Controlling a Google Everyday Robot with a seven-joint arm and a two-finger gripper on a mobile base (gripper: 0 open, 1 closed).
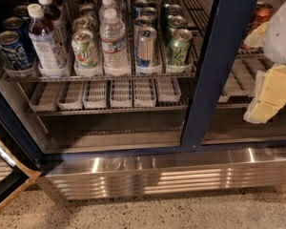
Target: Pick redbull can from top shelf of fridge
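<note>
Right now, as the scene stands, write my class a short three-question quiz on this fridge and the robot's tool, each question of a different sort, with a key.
1. True or false: the tool is touching the redbull can.
2. Multiple choice: on the top shelf, what stands directly left, in the view, of the front redbull can? A a water bottle; B a green-patterned can; C a dark-blue can.
3. Fill in: in the view, the tool is to the ___ of the dark blue post of the fridge.
Key: 1 false; 2 A; 3 right.
</note>
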